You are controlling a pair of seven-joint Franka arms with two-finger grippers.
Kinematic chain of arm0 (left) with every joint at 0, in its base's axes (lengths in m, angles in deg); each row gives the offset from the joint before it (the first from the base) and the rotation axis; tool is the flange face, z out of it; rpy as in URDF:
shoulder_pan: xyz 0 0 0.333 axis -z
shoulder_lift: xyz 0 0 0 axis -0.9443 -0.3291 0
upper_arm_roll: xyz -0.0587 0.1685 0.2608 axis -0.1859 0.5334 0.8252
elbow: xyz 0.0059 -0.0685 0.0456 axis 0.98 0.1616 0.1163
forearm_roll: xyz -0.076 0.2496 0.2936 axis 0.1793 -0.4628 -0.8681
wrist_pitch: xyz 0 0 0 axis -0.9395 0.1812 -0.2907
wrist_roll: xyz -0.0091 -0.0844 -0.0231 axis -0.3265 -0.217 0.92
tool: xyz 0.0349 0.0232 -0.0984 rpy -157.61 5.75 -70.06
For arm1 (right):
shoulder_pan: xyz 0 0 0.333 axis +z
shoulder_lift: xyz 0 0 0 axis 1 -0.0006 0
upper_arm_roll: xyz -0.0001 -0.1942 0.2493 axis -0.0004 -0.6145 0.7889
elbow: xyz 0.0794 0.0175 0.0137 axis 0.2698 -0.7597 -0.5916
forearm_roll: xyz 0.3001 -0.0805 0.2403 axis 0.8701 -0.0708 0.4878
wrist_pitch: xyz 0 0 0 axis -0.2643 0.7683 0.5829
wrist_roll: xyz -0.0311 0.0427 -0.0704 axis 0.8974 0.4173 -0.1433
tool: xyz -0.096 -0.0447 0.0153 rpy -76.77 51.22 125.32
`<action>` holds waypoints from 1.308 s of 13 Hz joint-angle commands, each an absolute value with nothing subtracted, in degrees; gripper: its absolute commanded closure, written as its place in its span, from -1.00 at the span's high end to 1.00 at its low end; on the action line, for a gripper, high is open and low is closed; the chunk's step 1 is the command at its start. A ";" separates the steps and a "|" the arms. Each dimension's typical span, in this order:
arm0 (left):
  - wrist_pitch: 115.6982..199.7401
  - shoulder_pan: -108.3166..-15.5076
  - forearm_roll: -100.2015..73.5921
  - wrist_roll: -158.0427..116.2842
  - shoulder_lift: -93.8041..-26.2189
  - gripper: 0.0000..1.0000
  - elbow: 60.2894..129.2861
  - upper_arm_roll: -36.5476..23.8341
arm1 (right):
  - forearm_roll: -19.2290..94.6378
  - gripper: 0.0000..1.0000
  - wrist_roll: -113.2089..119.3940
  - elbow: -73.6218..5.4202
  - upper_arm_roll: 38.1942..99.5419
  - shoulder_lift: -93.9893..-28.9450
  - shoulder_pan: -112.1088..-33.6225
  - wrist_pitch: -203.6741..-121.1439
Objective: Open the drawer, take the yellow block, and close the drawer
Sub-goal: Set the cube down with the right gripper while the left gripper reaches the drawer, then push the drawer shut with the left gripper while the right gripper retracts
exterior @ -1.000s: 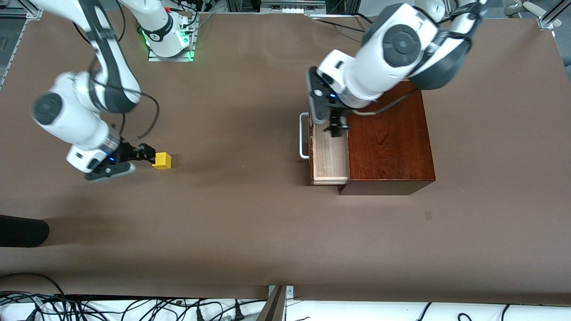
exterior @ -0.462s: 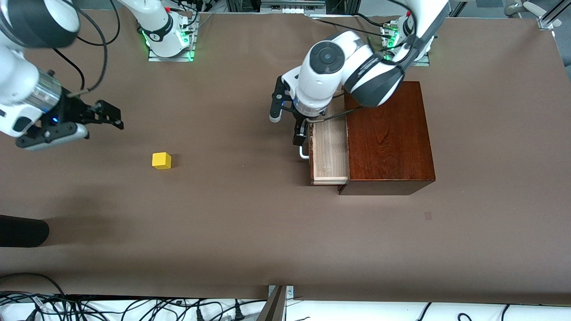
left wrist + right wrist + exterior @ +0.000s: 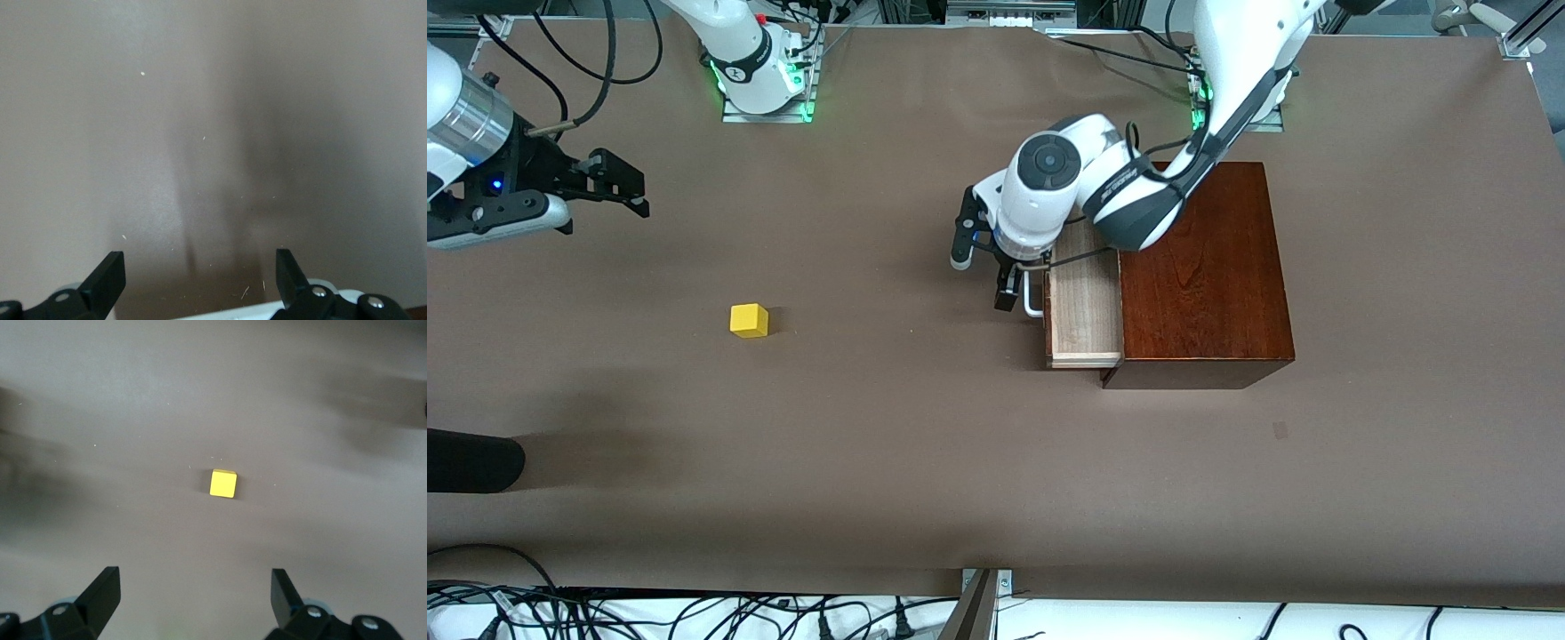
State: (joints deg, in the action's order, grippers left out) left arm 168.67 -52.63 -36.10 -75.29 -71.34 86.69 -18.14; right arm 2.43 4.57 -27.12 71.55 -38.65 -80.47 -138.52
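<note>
The yellow block point(image 3: 749, 320) lies alone on the brown table toward the right arm's end; it also shows in the right wrist view point(image 3: 223, 483). My right gripper point(image 3: 627, 187) point(image 3: 193, 590) is open and empty, raised over bare table, apart from the block. The drawer point(image 3: 1085, 307) of the dark wooden box point(image 3: 1205, 267) stands pulled out, its pale interior bare. My left gripper point(image 3: 983, 267) is open and empty just in front of the white handle point(image 3: 1032, 302), holding nothing. The left wrist view shows its open fingertips point(image 3: 199, 280) over bare table.
A black object point(image 3: 471, 460) lies at the left edge of the front view, toward the right arm's end. A small dark mark point(image 3: 1280, 430) is on the table nearer the camera than the box. Cables run along the table's edge nearest the front camera.
My right gripper rose away from the yellow block toward the bases. My left gripper moved from over the drawer to in front of its handle.
</note>
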 commanded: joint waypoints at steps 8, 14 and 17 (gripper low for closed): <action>150.35 -56.89 -40.23 -75.67 -69.55 1.00 86.48 -17.56 | 1.83 1.00 0.78 -26.31 69.75 -39.32 -80.56 -136.00; 144.45 -58.83 -40.23 -74.97 -66.91 1.00 86.66 -17.12 | 0.33 1.00 0.79 -24.99 69.31 -39.41 -80.56 -136.61; 145.32 -59.10 -38.05 -70.78 -65.60 1.00 86.13 -17.91 | 0.25 1.00 0.08 -24.99 69.31 -39.50 -80.56 -136.79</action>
State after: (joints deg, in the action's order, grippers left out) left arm 146.82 -58.12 -38.34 -73.13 -68.85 85.75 -17.42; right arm 1.06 1.05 -26.25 69.27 -39.11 -80.60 -137.24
